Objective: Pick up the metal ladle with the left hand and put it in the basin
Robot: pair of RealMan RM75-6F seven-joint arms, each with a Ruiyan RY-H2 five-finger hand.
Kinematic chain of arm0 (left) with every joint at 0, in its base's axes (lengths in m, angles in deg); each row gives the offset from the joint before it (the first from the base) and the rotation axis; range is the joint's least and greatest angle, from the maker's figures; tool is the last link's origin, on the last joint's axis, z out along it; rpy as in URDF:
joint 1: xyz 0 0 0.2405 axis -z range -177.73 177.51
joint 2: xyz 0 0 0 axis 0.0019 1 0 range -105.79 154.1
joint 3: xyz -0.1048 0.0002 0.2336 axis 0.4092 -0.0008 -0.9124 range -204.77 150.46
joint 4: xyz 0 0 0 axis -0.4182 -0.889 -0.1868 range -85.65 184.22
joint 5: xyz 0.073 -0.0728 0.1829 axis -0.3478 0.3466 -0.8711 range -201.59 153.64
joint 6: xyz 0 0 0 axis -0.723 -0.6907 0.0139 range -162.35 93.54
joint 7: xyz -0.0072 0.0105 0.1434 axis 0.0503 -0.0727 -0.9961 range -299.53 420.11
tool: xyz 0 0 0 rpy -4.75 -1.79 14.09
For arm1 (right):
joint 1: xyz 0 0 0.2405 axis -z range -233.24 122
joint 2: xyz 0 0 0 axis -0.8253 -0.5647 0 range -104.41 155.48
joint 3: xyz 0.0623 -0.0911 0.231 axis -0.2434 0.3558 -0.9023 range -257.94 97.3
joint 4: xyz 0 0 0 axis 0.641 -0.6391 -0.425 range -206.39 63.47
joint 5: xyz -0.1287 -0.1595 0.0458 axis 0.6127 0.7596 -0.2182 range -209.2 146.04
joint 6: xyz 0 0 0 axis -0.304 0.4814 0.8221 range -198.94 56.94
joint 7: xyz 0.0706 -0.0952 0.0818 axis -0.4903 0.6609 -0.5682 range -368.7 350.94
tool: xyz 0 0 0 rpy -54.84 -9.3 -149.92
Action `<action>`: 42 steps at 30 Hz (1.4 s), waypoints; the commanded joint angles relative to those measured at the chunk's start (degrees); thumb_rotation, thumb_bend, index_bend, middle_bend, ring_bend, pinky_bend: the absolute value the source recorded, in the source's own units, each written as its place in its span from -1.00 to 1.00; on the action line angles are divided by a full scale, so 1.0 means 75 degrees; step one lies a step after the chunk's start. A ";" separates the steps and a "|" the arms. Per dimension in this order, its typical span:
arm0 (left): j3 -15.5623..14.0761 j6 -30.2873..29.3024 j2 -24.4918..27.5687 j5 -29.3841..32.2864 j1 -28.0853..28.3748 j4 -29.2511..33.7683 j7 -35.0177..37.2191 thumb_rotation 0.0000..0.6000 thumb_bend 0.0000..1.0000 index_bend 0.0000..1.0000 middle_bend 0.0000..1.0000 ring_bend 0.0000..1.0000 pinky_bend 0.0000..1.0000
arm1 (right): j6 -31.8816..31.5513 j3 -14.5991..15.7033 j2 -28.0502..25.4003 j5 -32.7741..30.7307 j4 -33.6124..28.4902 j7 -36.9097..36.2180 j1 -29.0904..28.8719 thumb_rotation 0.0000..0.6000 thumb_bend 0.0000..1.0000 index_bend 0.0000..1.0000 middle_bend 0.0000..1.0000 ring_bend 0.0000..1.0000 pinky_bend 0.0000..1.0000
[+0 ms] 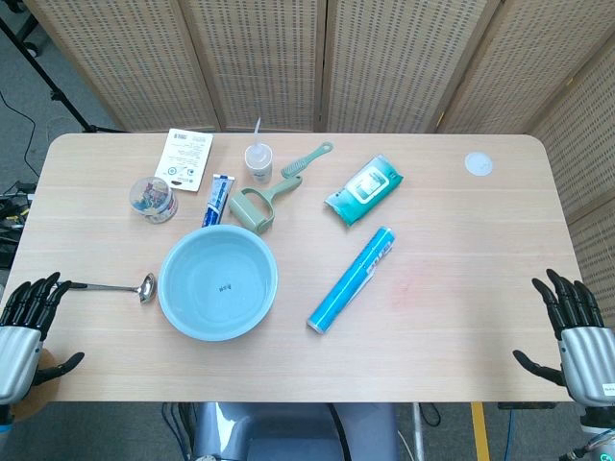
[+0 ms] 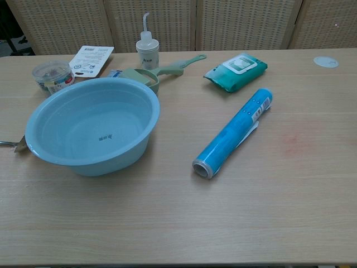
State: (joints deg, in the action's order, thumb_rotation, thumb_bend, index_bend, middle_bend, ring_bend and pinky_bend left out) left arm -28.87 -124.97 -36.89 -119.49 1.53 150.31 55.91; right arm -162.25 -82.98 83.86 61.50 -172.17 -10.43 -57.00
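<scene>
The metal ladle lies flat on the desk, just to the left of the blue basin. Its small round cup sits right beside the basin's rim. Its thin handle points left, toward the left hand. Seen from above, the end of the handle shows right by the left hand's fingers, but it is hard to tell if they touch it. In the chest view only a tiny bit of the ladle peeks out from behind the basin.

The left hand is held above the near left corner of the desk. Its dark fingers point up toward the far side and are spread a little. The thumb sticks out to the side. The hand holds nothing.

The right hand is at the near right corner, well apart from everything. Its fingers are also spread and point the same way, and it holds nothing too.

The basin looks bare inside, with a small mark on its bottom. A blue roll lies to the right of the basin. Behind the basin are a green roller brush, a tube, a small bottle, a pack of wipes, a little round tub and a white card.
</scene>
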 commanded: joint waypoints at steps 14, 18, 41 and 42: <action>0.0257 0.0284 0.0014 0.0460 0.0182 -0.0153 0.0437 1.00 -0.78 -1.00 -0.54 -0.78 -0.88 | 0.0095 0.0011 -0.0042 -0.0095 -0.0070 0.0000 -0.0010 1.00 -1.00 -1.00 -1.00 -1.00 -1.00; 0.0605 0.0384 -0.0297 0.0788 0.0398 -0.0656 0.0690 1.00 -0.74 -1.00 0.36 0.13 0.18 | 0.0105 -0.0022 -0.0069 -0.0172 -0.0092 -0.0055 -0.0013 1.00 -1.00 -1.00 -1.00 -1.00 -1.00; 0.1517 0.4951 -0.1546 0.4430 0.2309 -0.4300 0.1049 1.00 -0.14 -0.34 0.89 0.75 0.92 | 0.0303 -0.0035 -0.0053 -0.0365 -0.0126 -0.0009 -0.0061 1.00 -1.00 -1.00 -1.00 -1.00 -1.00; 0.1494 0.5050 -0.1671 0.4388 0.2367 -0.4518 0.1105 1.00 -0.13 -0.32 0.89 0.76 0.92 | 0.0313 -0.0035 -0.0047 -0.0372 -0.0123 0.0002 -0.0064 1.00 -1.00 -1.00 -1.00 -1.00 -1.00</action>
State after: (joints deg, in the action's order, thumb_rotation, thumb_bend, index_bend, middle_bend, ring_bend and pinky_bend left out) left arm -17.62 -88.80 -47.40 -86.55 18.01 119.20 63.21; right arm -159.93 -83.24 83.48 58.74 -173.11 -10.44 -57.46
